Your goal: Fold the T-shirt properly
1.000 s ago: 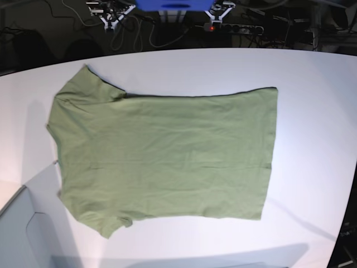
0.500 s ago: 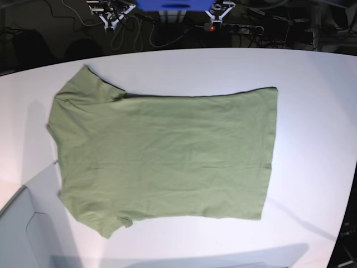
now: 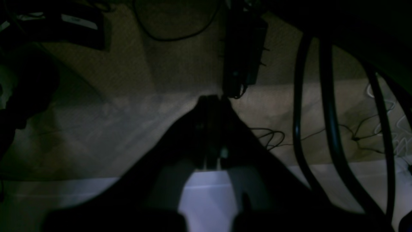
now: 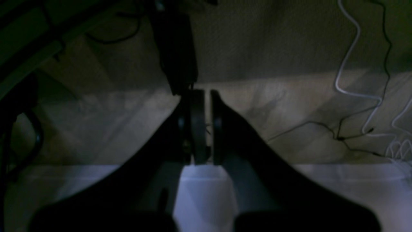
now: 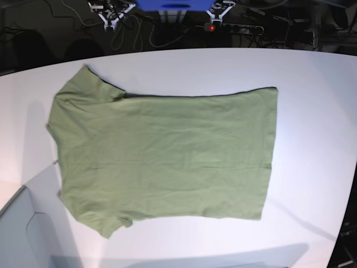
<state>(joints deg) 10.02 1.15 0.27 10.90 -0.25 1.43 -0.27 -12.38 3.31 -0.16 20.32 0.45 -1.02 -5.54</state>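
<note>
The sage-green T-shirt (image 5: 162, 153) lies spread flat on the white table (image 5: 312, 111), with its sleeves and neck to the left and its hem to the right. It is slightly wrinkled. Both grippers are far back beyond the table's far edge and well clear of the shirt. The left gripper (image 5: 219, 10) is at the top right of centre, and the right gripper (image 5: 114, 12) is at the top left. In the left wrist view the left gripper (image 3: 212, 100) is shut and empty. In the right wrist view the right gripper (image 4: 206, 96) is shut and empty. The shirt is out of both wrist views.
A blue block (image 5: 167, 4), a power strip with a red light (image 5: 212, 27) and cables lie behind the table. A grey panel (image 5: 22, 234) sits at the front left corner. Both wrist views are dark and show floor and cables (image 4: 354, 80).
</note>
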